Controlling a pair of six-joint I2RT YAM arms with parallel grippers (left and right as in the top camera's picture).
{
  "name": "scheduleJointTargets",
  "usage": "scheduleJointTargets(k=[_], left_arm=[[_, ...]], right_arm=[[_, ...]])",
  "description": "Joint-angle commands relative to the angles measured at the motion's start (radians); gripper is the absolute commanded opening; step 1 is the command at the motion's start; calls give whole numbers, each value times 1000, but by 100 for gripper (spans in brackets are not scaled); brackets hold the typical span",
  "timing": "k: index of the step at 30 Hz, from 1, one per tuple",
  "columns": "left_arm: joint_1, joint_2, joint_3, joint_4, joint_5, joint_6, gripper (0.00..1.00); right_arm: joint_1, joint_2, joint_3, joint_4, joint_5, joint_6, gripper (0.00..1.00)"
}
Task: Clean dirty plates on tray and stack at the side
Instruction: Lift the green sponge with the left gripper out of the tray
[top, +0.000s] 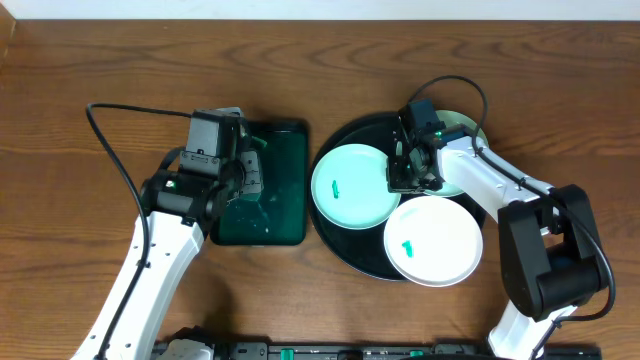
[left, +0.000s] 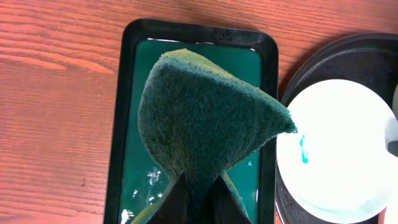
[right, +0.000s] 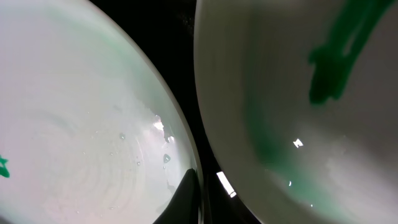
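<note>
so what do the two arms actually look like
The left arm and right arm match: white links, bulky black joint housings, black wrist blocks. A thin black cable loops off each wrist, and a small green light glows on each.

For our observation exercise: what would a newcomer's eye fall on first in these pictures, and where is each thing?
A dark green scouring pad, pinched in the left gripper, fills the left wrist view above a wet rectangular green tray. To the right of that, a round black tray carries three pale plates, at least two showing green smears. The right gripper is down among them.
</note>
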Motion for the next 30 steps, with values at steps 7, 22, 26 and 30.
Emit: scheduleJointTargets(k=[7,22,26,30], left_arm=[[-2,-3,23,42,-16,-137,7],[-2,100,-3,41,-16,-163,7],[-2,172,-3,42,-16,-163,7],[-2,238,-3,42,-16,-163,7]], right_arm=[[7,2,-10,7,4,10,1],[7,2,-10,7,4,10,1],[7,2,-10,7,4,10,1],[7,2,-10,7,4,10,1]])
